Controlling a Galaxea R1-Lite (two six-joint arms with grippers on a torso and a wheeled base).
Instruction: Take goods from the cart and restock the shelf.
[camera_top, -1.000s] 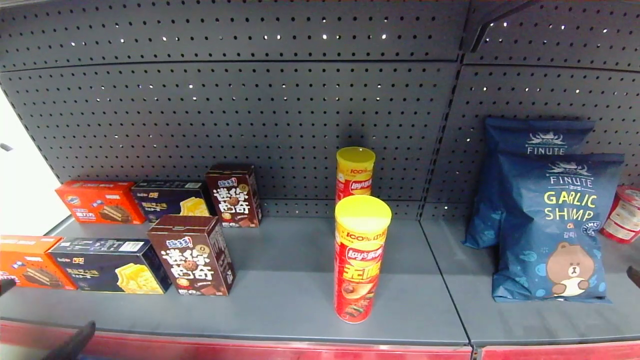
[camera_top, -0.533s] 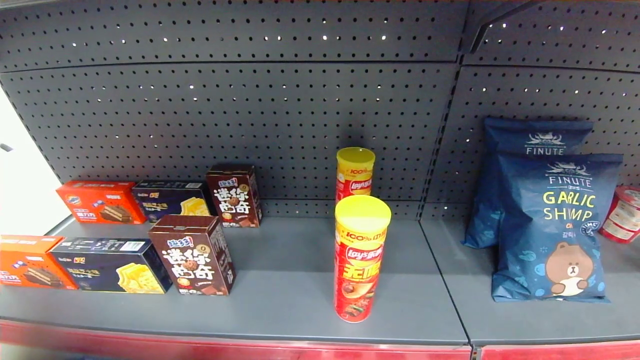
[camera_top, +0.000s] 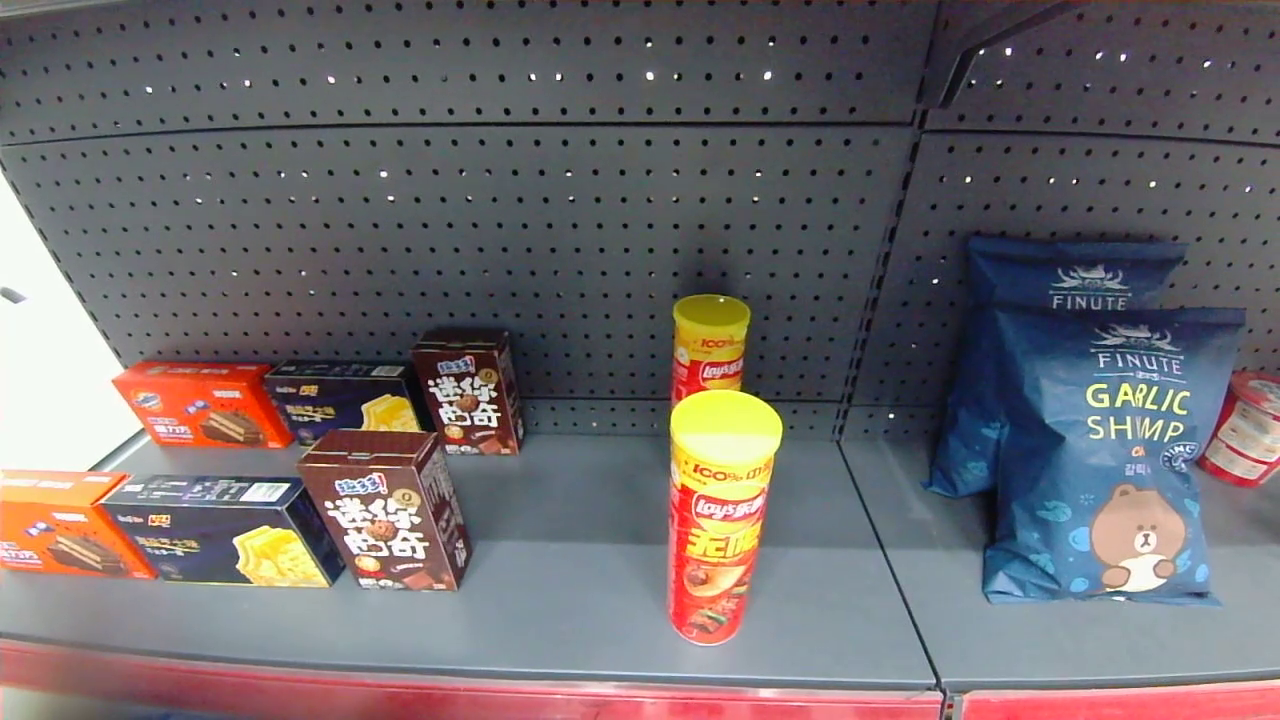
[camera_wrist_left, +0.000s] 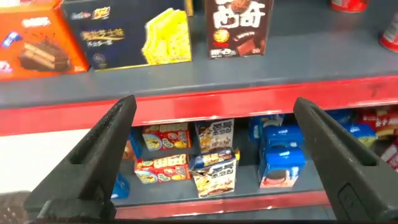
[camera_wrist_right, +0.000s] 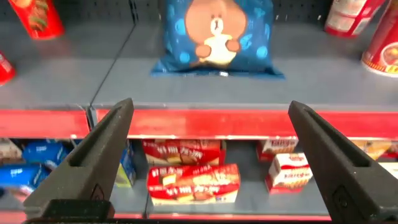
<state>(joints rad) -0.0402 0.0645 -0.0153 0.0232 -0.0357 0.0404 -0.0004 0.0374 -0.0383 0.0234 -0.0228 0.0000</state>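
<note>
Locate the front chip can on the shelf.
Head view: the front chip can stands upright on the shelf, directly before a second can, brown box to its left, blue bag to its right.

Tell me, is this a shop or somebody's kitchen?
Most likely a shop. A pegboard shelf with a red front edge holds rows of snack boxes, chip cans and blue snack bags, all facing outward.
</note>
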